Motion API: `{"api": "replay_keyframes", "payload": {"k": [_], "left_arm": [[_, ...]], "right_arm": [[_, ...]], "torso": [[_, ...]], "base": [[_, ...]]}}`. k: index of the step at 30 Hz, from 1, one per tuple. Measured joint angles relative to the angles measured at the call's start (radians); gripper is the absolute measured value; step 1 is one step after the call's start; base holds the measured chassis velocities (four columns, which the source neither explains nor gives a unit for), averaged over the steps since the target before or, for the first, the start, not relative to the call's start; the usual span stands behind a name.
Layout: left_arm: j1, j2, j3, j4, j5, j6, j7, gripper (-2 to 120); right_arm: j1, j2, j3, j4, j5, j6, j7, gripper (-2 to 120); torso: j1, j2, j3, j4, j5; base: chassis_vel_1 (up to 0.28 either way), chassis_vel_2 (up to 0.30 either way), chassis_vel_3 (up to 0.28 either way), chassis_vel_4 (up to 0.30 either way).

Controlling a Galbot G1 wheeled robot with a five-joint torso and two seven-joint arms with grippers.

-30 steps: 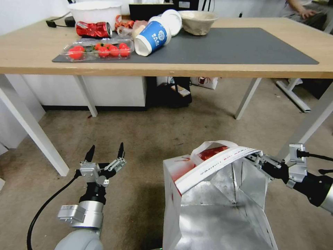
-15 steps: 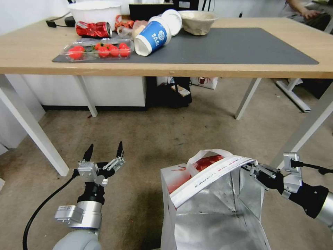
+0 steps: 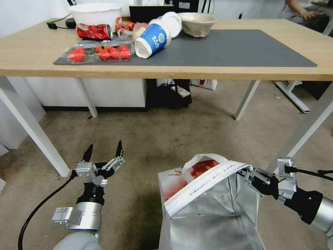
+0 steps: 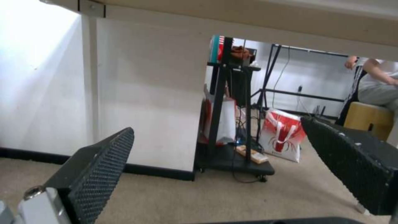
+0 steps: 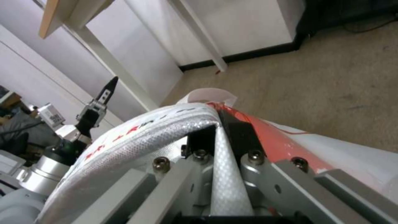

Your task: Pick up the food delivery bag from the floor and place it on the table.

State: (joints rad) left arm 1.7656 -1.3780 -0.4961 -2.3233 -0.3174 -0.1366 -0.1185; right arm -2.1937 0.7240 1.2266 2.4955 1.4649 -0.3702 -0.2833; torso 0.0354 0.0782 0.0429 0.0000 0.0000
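The food delivery bag stands open close in front of me, its silver foil lining facing up and its red face turned toward the table. My right gripper is shut on the bag's rim at its right corner. The bag's base is cut off by the view's edge, so contact with the floor is hidden. Left of the bag, my left gripper is open and holds nothing, its ribbed pads wide apart and low over the carpet.
On the table's dark mat lie a crushed red can, a tomato tray, a tipped blue cup and bowls. White legs flank the floor space. Under the table stand a black trolley and another red-and-white bag.
My right gripper has drawn the bag nearer to me and slightly left, still holding the rim. The left gripper has stayed put.
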Motion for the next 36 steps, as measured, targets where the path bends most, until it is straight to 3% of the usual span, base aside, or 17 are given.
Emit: {"api": "replay_keyframes", "payload": {"k": [11, 36], "left_arm": [[-0.004, 0.005, -0.005, 0.001, 0.001, 0.003, 0.0, 100], [-0.004, 0.006, -0.009, 0.0, 0.013, 0.005, -0.002, 100]], "right_arm": [[0.03, 0.001, -0.043, -0.001, -0.016, 0.0, 0.004, 0], [0.029, 0.008, -0.035, -0.001, -0.02, 0.0, 0.002, 0]], "torso": [[0.004, 0.044, 0.04, 0.0, 0.0], [0.026, 0.146, 0.12, 0.0, 0.0]], "base": [[0.0, 0.0, 0.0, 0.0], [0.0, 0.0, 0.0, 0.0]]}}
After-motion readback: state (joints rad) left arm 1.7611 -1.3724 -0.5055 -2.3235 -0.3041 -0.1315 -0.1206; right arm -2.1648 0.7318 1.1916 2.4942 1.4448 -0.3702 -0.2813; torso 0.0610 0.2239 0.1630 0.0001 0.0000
